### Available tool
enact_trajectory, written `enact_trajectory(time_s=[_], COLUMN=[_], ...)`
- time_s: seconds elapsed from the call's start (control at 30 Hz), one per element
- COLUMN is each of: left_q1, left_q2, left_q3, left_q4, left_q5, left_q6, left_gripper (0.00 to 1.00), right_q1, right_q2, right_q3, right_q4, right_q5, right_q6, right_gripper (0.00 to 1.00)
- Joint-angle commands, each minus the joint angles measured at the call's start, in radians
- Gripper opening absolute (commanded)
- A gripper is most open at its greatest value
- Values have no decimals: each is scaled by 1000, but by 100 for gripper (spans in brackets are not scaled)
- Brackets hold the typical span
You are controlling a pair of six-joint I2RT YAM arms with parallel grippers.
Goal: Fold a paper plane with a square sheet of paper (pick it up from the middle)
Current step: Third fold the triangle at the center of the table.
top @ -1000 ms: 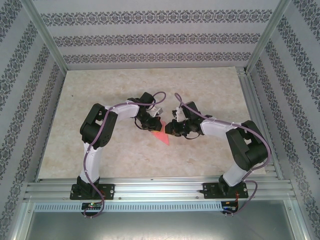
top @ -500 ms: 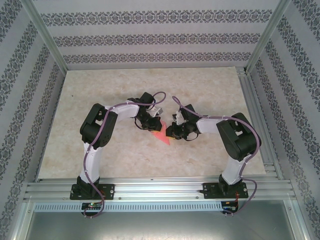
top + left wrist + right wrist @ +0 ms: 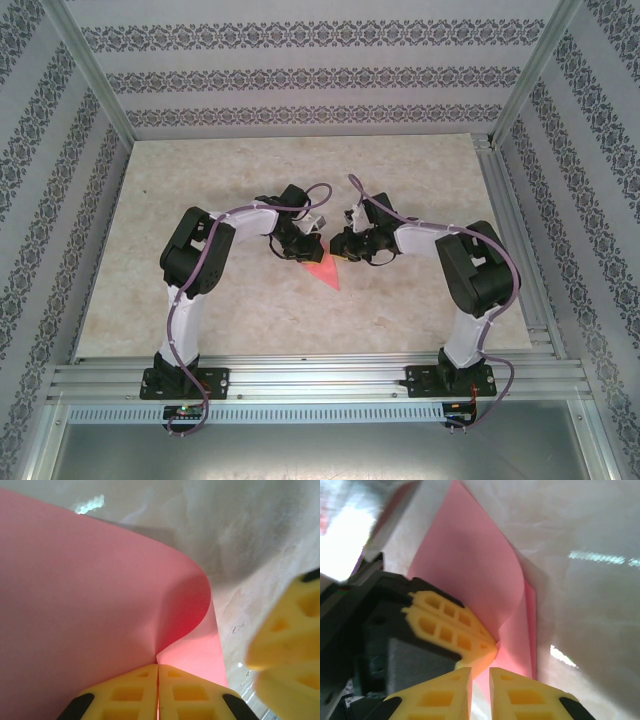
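The table (image 3: pixel 200 200), pale and marbled, has both arms bolted at its 6 o'clock edge. The left arm (image 3: pixel 190 265) rises toward 12 and bends to 3. The right arm (image 3: pixel 475 270) rises and bends to 9, so the wrists sit close together near the table's middle.

The paper (image 3: pixel 326 272) lies there, at 6 o'clock of the wrists, a pink wedge with its tip pointing to 5 o'clock. The left gripper (image 3: pixel 306 250) is at the paper's 11 o'clock and the right gripper (image 3: pixel 340 246) at its 1 o'clock.

In the left wrist view the paper curls up in a soft loop over a flat layer. The left gripper's yellow fingers (image 3: pixel 125 695) are pressed together, pinching the loop's base.

In the right wrist view the right gripper's fingers (image 3: pixel 520 695) stand a narrow slit apart, slightly open, with pink showing through the slit. The left fingers lie just at their 11 o'clock, against the paper.
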Motion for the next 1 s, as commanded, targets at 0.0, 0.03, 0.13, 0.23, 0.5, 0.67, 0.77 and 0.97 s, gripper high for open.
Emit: enact_trajectory(time_s=[0.0,0.03,0.13,0.23,0.5,0.67,0.77,0.97], left_q1=[11,13,13,14,15,17,19,21], left_q2=[8,10,4,0,-14,-11,-10,-11], left_q3=[-19,-18,-25,-36,-47,-41,-39,-38], left_q4=[7,3,8,8,5,4,0,-1], left_q5=[-30,-31,-34,-37,-39,-38,-38,-38], left_q6=[-1,1,-3,-1,2,2,6,6], left_gripper=[10,10,10,10,10,10,10,10], right_q1=[-4,-7,-10,-12,-21,-25,-22,-23], right_q2=[58,71,104,118,25,63,96,169], right_q3=[21,25,30,17,48,103,112,129], right_q4=[42,29,0,23,54,-23,-30,-38], right_q5=[-37,-23,30,11,-52,19,38,60], right_q6=[-4,-6,-21,-13,21,-9,-12,-8], right_gripper=[17,17,16,16,18,15,12,10])
